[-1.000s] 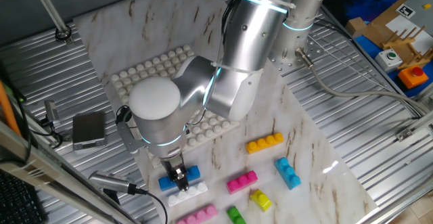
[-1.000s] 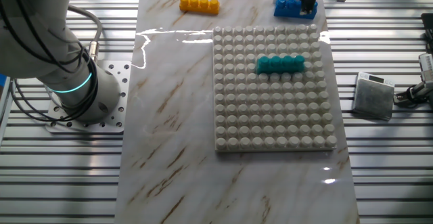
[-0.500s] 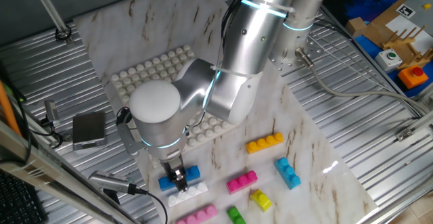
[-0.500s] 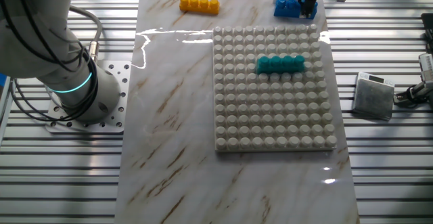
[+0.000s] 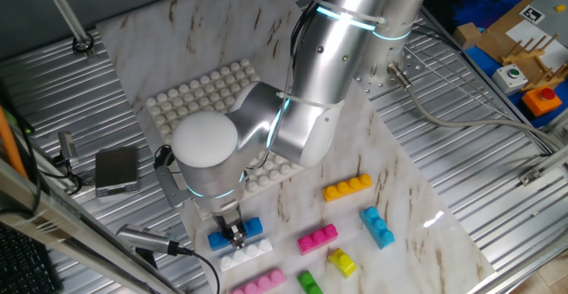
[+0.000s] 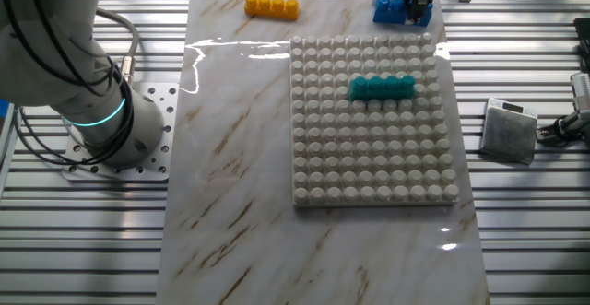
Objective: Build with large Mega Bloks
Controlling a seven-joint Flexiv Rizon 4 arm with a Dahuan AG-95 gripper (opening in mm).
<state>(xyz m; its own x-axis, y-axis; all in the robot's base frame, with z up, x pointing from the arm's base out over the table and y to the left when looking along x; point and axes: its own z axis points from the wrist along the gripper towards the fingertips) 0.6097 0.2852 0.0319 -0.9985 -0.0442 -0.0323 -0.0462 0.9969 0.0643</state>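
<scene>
Since a second ago the arm has sunk a little, so the gripper (image 5: 234, 233) now sits lower over the blue brick (image 5: 252, 228). The arm bends down from the upper right, elbow folded over the white baseplate (image 6: 373, 121), wrist pointing straight down at the marble tabletop (image 5: 417, 214). The dark fingers straddle the blue brick's middle and look pressed to its sides, though whether they truly clamp it I cannot tell from either side.

Going left to right along the near edge: the blue brick, with a white brick (image 5: 253, 253) just in front of it, a pale pink brick (image 5: 262, 282) at the frame's bottom, a green brick (image 5: 309, 282), a magenta brick (image 5: 318, 238), a yellow brick (image 5: 343, 262), an orange four-stud brick (image 5: 347, 187) and a light blue brick (image 5: 377, 226). A teal brick (image 6: 382, 87) sits on the baseplate. No writing is readable.
</scene>
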